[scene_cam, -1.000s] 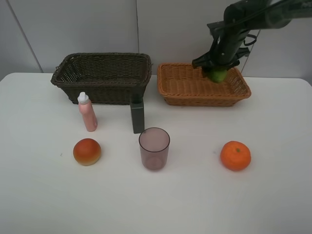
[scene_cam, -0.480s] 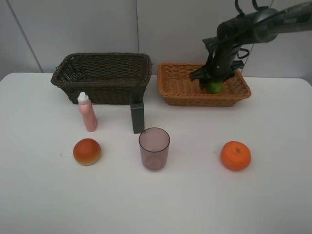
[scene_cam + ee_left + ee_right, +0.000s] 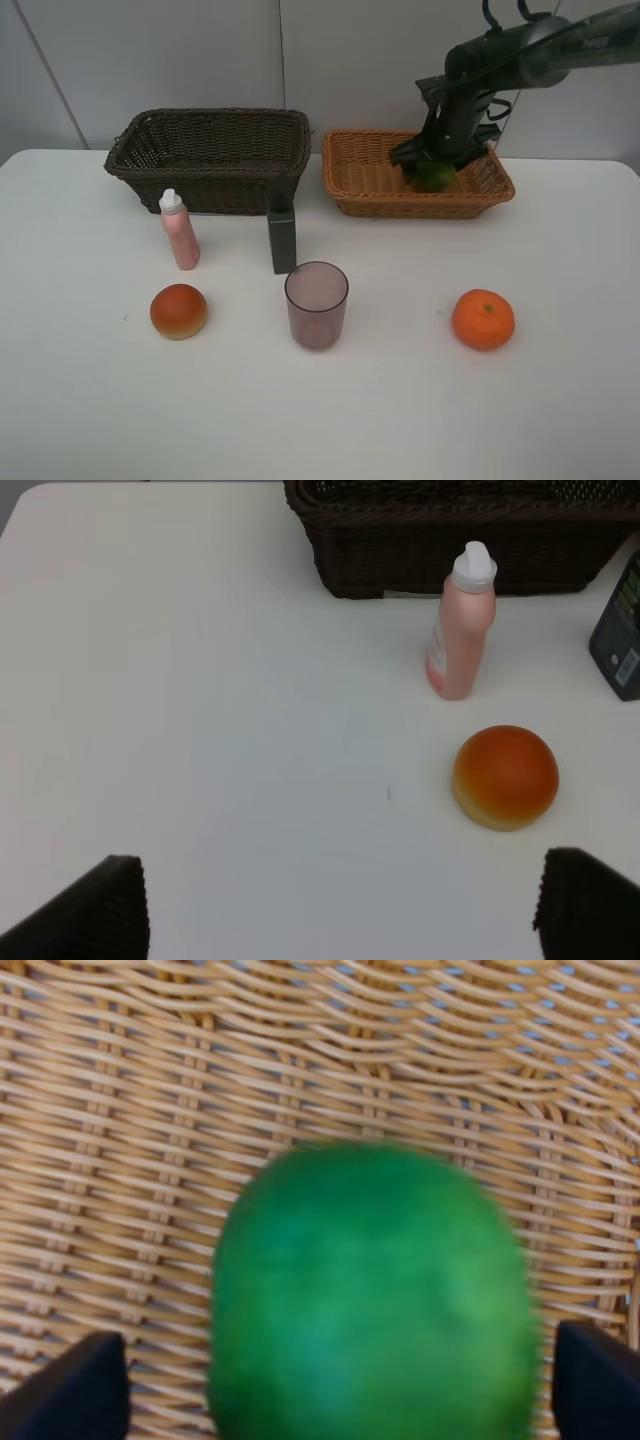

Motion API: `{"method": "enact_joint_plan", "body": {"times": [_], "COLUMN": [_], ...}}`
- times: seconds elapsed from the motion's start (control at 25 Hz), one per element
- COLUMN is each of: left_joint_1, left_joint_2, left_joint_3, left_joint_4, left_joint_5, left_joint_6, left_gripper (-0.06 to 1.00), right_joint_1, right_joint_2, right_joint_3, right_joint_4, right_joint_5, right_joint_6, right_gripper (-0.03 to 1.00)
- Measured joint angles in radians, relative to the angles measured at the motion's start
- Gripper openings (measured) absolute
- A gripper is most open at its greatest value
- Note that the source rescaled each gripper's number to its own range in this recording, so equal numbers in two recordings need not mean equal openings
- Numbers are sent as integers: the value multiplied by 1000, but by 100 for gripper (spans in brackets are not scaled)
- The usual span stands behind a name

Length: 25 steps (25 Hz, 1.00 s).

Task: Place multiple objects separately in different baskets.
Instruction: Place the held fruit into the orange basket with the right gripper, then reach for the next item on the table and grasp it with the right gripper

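Lowered the green lime into the light orange-tan basket since 1 second ago — then clamped above the rim, now lying on the weave. Spread the right fingers apart, clear of the fruit on both sides. Keeps the left fingers wide apart over the tabletop, near the bun and pink bottle — moved nothing else.

I am seeing a bright green lime showing against the light orange-tan woven basket. The other basket is showing dark brown wicker, and the bottle is showing pink under a white cap.
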Motion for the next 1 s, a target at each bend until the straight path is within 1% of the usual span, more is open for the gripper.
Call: {"method": "enact_joint_plan", "body": {"times": [0.12, 0.4, 0.56, 0.68, 0.84, 1.0], "left_joint_1": [0, 0, 0, 0, 0, 0], "left_joint_2": [0, 0, 0, 0, 0, 0], "left_joint_3": [0, 0, 0, 0, 0, 0], "left_joint_4": [0, 0, 0, 0, 0, 0], "left_joint_5": [0, 0, 0, 0, 0, 0], "left_joint_6": [0, 0, 0, 0, 0, 0], "left_gripper": [100, 100, 100, 100, 100, 100], "right_joint_1": [0, 0, 0, 0, 1, 11], "right_joint_2": [0, -4, -43, -98, -182, -276], "right_joint_3": [-1, -1, -1, -1, -4, 5], "right_joint_4": [0, 0, 0, 0, 8, 56], "right_joint_5": [0, 3, 16, 44, 107, 149], "right_joint_6": [0, 0, 0, 0, 0, 0], "right_gripper": [94, 95, 96, 96, 96, 96]}}
